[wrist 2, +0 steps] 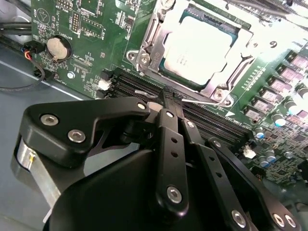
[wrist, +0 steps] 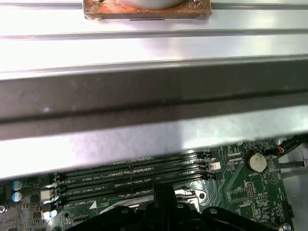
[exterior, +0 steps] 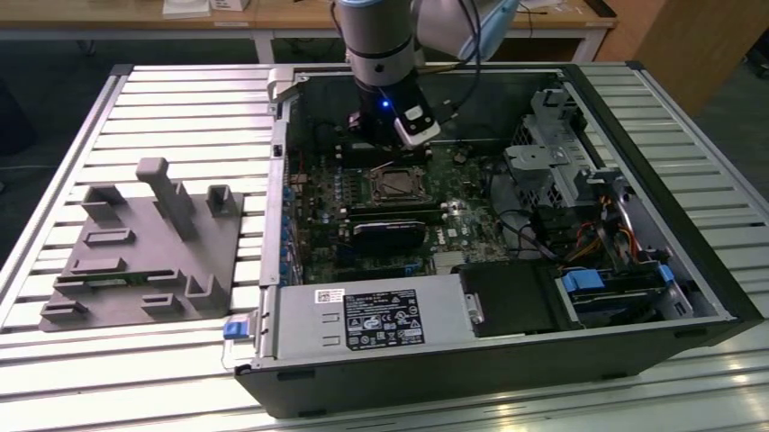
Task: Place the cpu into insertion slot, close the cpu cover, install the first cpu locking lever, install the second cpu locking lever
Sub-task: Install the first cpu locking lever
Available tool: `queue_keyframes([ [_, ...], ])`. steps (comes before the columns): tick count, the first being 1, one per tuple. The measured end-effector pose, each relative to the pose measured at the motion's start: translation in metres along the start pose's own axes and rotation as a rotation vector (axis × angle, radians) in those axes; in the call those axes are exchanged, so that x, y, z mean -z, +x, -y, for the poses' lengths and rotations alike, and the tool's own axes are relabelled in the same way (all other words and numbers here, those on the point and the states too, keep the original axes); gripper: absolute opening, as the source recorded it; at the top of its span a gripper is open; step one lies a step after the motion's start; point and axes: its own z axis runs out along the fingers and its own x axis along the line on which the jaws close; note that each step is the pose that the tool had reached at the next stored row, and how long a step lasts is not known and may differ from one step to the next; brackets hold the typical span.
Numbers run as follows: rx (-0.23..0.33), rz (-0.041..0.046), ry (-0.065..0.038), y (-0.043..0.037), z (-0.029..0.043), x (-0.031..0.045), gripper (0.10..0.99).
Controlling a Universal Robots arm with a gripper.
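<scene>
So here's where you stood. The cpu (wrist 2: pixel 197 48) was sitting in the insertion slot (exterior: pixel 375 185), grey top up. The cpu cover (wrist 2: pixel 155 43) looked folded down flat over it, with the chip showing through the window. The first two steps looked done to me, which put you on the lever part.

Your gripper (wrist 2: pixel 168 94) had its fingers pressed together, with nothing pinched between them as far as the second wrist view showed. The tip hung over the black memory slots (wrist 2: pixel 127 84), just beside the socket's edge and apart from the chip. In the exterior view the arm stood nearly upright over the motherboard (exterior: pixel 324 216), inside the open computer case (exterior: pixel 481 382) on the table (exterior: pixel 180 108).

A thin bright rod (wrist 2: pixel 204 101) ran along that edge of the cover, right by the tip. I took it for one of the locking levers. Honestly I couldn't tell if it was hooked down or loose, or whether the tip was touching it.

My guess is the lever step called for that closed tip as a pusher. It had to land on the rod, not the cover, and press down and sideways until the rod tucked under its catch. With the memory slots that close, it needed slow and steady.
</scene>
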Motion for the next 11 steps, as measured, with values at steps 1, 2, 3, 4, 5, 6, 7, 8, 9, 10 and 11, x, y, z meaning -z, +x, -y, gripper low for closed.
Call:
queue_keyframes([
  [1,-0.002,0.0007,0.002,0.0002,-0.0011,-0.0003,0.106],
  [2,-0.005,0.0015,0.004,0.0004,-0.002,-0.0006,0.106],
  [3,-0.01,0.0027,0.006,0.0005,-0.0026,-0.0009,0.106],
  [4,-0.016,0.004,0.008,0.0006,-0.003,-0.0012,0.106],
  [5,-0.024,0.0056,0.009,0.0007,-0.0033,-0.0016,0.106],
  [6,-0.034,0.0076,0.012,0.0008,-0.0033,-0.002,0.106],
  [7,-0.047,0.0099,0.014,0.0009,-0.0033,-0.0025,0.106],
  [8,-0.06,0.0123,0.016,0.001,-0.0032,-0.003,0.106],
  [9,-0.073,0.0147,0.019,0.0011,-0.0032,-0.0035,0.106],
  [10,-0.084,0.0167,0.021,0.0012,-0.0032,-0.004,0.106],
  [11,-0.094,0.0185,0.023,0.0013,-0.0033,-0.0044,0.106],
])
